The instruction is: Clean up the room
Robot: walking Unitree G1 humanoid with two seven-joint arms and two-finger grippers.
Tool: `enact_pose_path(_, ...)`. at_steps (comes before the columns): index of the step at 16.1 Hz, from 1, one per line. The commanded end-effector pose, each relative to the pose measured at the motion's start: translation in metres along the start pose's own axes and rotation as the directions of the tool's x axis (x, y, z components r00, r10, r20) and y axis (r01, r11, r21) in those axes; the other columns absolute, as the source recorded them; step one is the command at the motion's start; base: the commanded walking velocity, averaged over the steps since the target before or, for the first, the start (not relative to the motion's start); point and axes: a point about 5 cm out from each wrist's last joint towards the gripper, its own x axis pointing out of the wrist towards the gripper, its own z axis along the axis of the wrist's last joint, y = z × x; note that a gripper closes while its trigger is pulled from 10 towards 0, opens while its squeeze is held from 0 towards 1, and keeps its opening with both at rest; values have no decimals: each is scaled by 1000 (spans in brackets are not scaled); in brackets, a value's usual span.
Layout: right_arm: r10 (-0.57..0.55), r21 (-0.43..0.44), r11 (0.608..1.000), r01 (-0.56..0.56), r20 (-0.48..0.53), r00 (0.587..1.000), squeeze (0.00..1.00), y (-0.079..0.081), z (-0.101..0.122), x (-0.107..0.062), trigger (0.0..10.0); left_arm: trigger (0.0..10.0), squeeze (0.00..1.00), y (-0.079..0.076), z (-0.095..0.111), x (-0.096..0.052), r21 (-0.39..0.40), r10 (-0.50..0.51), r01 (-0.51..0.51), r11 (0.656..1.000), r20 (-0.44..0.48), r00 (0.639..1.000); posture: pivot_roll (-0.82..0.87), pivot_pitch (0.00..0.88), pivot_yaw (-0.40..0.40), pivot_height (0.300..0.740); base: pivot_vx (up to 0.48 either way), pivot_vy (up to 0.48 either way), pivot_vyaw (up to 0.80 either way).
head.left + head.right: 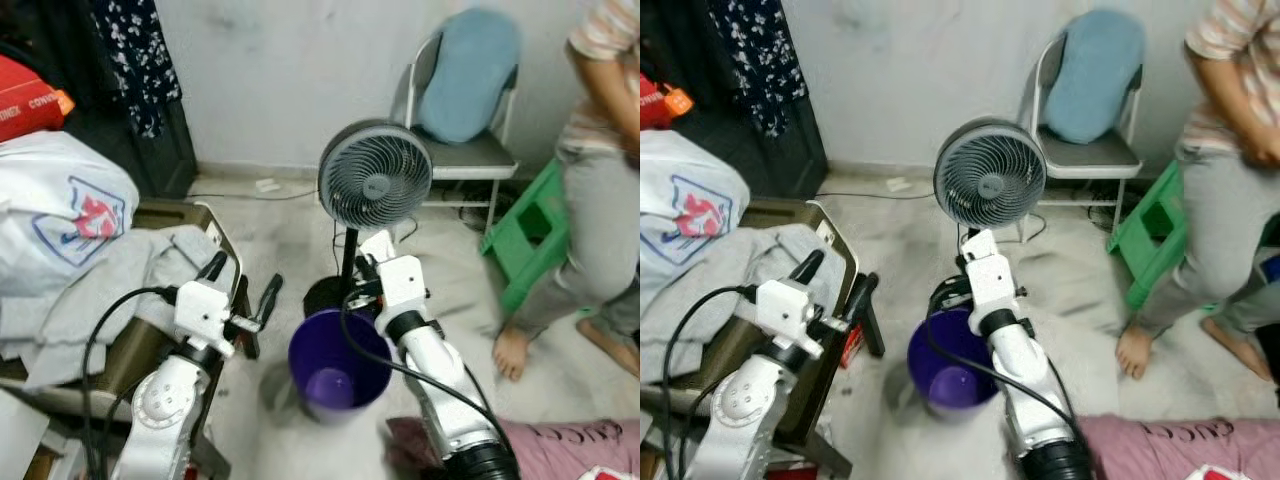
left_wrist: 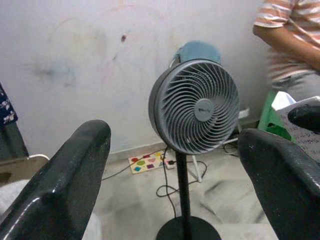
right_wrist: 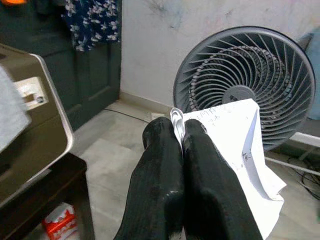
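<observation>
- A purple bucket (image 1: 338, 368) stands on the floor (image 1: 270, 215) just in front of the grey pedestal fan (image 1: 375, 174); its inside looks empty.
- Pink fabric (image 1: 570, 443) on the floor near the robot bears lettering that reads "GUCCI".
- The right end effector (image 3: 176, 131) is clenched on a sheet of white paper (image 3: 235, 145) with faint handwriting, held above the bucket.
- The left end effector (image 1: 245, 282) is released, fingers spread wide, beside a grey cloth (image 1: 120, 275).
</observation>
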Motion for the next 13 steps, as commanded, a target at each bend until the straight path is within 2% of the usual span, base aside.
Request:
enact_pose_path(1,4,9,1000,-4,-9,1000,0,3,0,2,10000,10000,0,3,1,-1,6,-4,4,1000,-4,1000,-22,67,-26,740,435,0,0)
enact_pose_path(9,6,6,1000,-6,-13,1000,0,4,-1,2,10000,10000,0,1,1,0,-6,-14,14,1000,-2,1000,-21,67,-23,740,416,0,0)
enact_pose_path(13,1,3,1000,-1,-15,1000,0,5,-2,2,10000,10000,0,2,1,0,-7,-1,1,1000,-4,1000,-20,68,-22,740,0,0,0)
